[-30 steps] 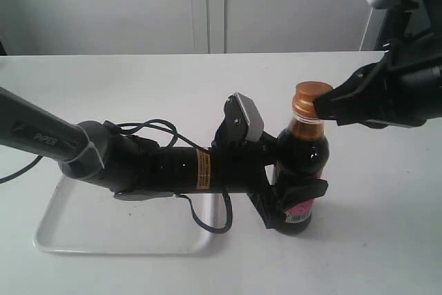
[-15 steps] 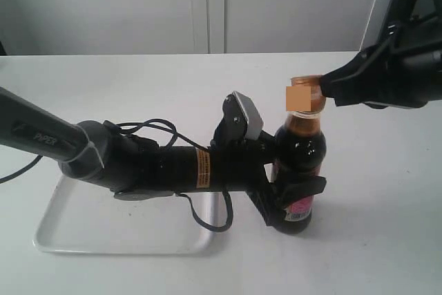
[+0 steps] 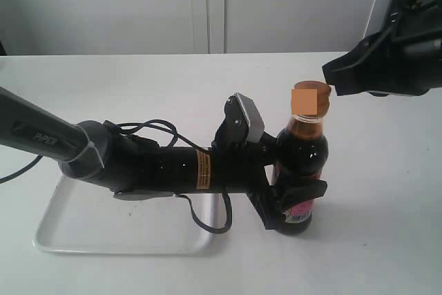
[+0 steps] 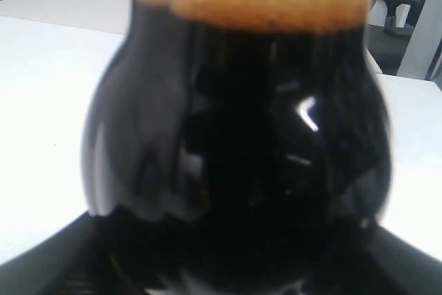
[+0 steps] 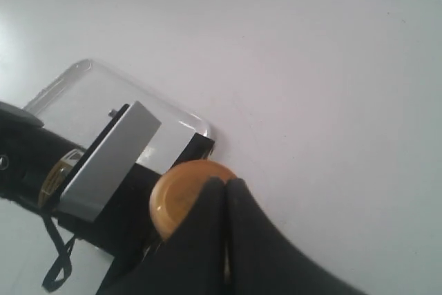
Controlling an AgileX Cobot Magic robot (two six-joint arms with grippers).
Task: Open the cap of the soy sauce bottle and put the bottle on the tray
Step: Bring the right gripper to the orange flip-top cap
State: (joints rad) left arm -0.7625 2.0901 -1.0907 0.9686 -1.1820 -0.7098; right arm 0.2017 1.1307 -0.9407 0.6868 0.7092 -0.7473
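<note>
Materials as you see them:

- Soy sauce bottle: clear glass, glossy, with bright highlights over the dark liquid; a foamy tan band sits at the liquid's top in your left wrist view. Its label looks like printed paper or film.
- Cap: copper-orange plastic, smooth, with a soft sheen.
- Tray: white plastic, smooth and slightly glossy.
- Desk: white, smooth, near matt.
- Left hand and right hand: black, matt, plastic-looking.
- Left arm's camera housing: grey, satin, metal-like.
</note>
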